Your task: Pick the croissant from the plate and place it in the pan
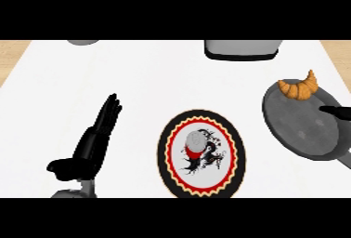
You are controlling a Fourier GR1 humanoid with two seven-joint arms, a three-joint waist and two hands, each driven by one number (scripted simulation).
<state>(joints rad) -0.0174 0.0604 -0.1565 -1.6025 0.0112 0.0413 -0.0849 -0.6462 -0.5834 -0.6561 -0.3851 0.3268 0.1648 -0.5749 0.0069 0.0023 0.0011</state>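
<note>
The croissant [299,86] lies on the pan's [305,125] far rim, well right of the plate [201,153]; the right hand [337,112], apparently empty, should withdraw without nudging it, while the left hand [96,139] rests straight-fingered.

Matt grey metal pan [302,125], glossy patterned plate [201,154], flaky golden croissant [299,86], smooth white counter [158,79]

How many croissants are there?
1. The croissant lies at the far rim of the grey pan, on the right side of the counter. None shows on the patterned plate in the middle.
</note>
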